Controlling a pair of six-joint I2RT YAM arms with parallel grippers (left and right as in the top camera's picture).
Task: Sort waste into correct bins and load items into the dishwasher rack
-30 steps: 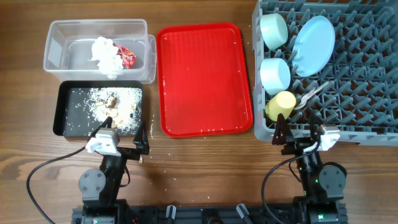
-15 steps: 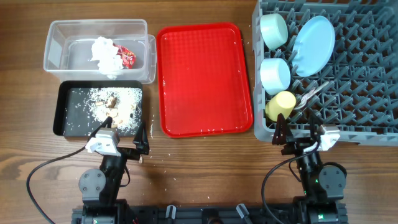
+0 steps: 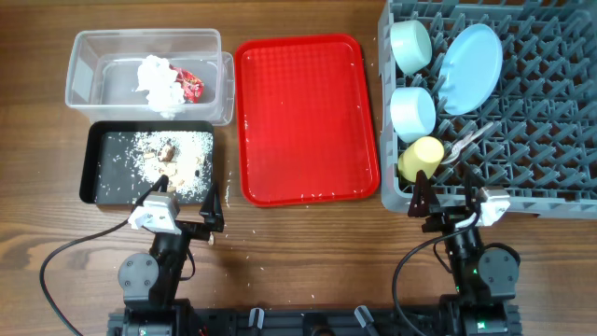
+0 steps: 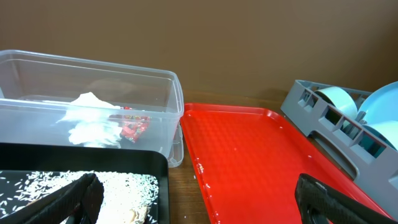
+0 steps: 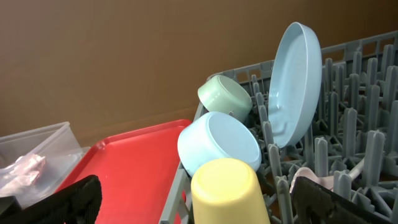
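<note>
The clear tub [image 3: 89, 47] holds the white tissue [image 3: 159, 82] and red wrapper [image 3: 189, 86]; both show in the left wrist view, tissue [image 4: 90, 121] and wrapper [image 4: 132, 124]. The black tray [image 3: 93, 182] holds rice and brown scraps [image 3: 168, 154]. The grey rack [image 3: 541, 140] holds the blue plate [image 3: 469, 67], a mint bowl [image 3: 410, 44], a blue bowl [image 3: 412, 110], the yellow cup [image 3: 421, 157] and white cutlery [image 3: 466, 140]. My left gripper [image 3: 180, 217] is open and empty by the tray's front edge. My right gripper [image 3: 451, 205] is open and empty at the rack's front edge.
The red serving tray [image 3: 308, 117] lies between the bins and the rack, with a few crumbs on it. Loose rice grains lie on the wooden table in front of the black tray.
</note>
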